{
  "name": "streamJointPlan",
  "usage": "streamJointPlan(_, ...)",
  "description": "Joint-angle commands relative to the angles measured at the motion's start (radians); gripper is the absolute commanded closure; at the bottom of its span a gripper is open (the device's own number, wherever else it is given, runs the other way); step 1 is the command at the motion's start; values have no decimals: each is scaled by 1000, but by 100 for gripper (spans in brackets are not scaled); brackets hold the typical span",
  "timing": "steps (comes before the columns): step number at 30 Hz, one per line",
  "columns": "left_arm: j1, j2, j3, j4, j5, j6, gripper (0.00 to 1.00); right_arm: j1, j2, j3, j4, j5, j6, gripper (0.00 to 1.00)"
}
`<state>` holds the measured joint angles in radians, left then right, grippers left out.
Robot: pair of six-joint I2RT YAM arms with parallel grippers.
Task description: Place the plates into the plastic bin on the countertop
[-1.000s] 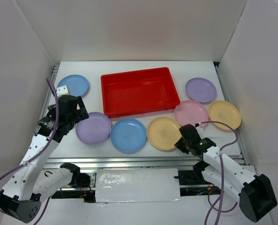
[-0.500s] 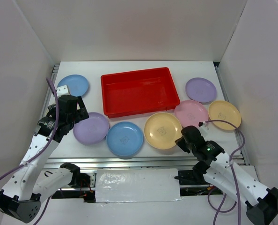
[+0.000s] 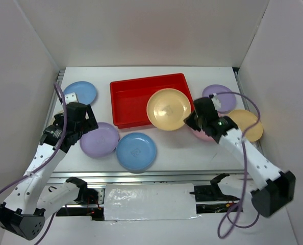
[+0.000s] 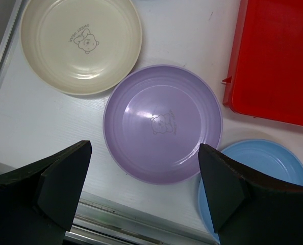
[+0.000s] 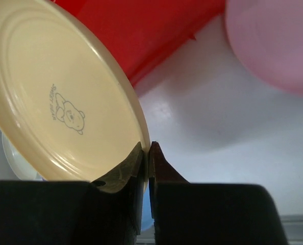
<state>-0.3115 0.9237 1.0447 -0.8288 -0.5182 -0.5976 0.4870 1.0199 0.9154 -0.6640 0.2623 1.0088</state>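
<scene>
The red plastic bin (image 3: 136,99) stands empty at the back middle of the white countertop (image 3: 177,150). My right gripper (image 3: 191,120) is shut on the rim of a yellow plate (image 3: 168,109) and holds it tilted in the air over the bin's front right part. The right wrist view shows this gripper (image 5: 147,153) pinching the yellow plate (image 5: 59,102) with the bin (image 5: 156,30) behind it. My left gripper (image 3: 82,125) is open and empty above a purple plate (image 3: 99,139). The left wrist view shows the gripper (image 4: 144,189) spread wide over that purple plate (image 4: 161,124).
Other plates lie around: blue (image 3: 136,151) in front, blue (image 3: 80,93) back left, purple (image 3: 219,97) and yellow (image 3: 246,124) at right, pink (image 3: 205,133) mostly under my right arm. A cream plate (image 4: 81,45) lies by the left wall. A metal rail (image 3: 141,176) edges the front.
My right gripper has lifted the yellow plate off the countertop and carried it back to the bin's front right. The left arm has hardly moved.
</scene>
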Motion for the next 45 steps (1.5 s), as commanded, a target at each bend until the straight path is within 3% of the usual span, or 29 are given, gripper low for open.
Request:
streamJointPlan(1, 2, 6, 2, 33, 3, 25, 1, -70, 243, 193, 112, -127, -166, 100)
streamJointPlan(10, 0, 12, -11, 56, 64, 47, 1, -168, 802, 797, -38, -334, -302, 100)
streamJointPlan(16, -1, 53, -11, 79, 181, 70, 1, -200, 1002, 970, -65, -385, -326, 94)
streamJointPlan(21, -3, 81, -6, 71, 234, 70, 1, -211, 1086, 1013, -51, -460, -335, 85)
streamJointPlan(22, -3, 81, -6, 72, 248, 67, 1, -206, 1088, 1014, -54, -463, -341, 82)
streamJointPlan(23, -3, 79, -11, 74, 259, 62, 1, -202, 1086, 1010, -52, -462, -349, 63)
streamJointPlan(24, -3, 78, -17, 63, 280, 46, 1, -200, 1068, 1005, -48, -460, -354, 53)
streamJointPlan(25, -5, 76, -26, 57, 290, 33, 1, -197, 1057, 990, -46, -459, -358, 30)
streamJointPlan(28, -40, 67, -80, 56, 305, -46, 1, -185, 979, 943, -34, -424, -381, 0)
streamJointPlan(37, -84, 75, -386, 279, 495, -266, 1, -76, 577, 611, 50, -288, -446, 0)
streamJointPlan(40, -110, 102, -416, 324, 483, -298, 1, -61, 482, 505, 75, -299, -455, 0)
streamJointPlan(45, -265, 155, -403, 277, 315, -422, 1, -47, 384, 395, 84, -304, -464, 0)
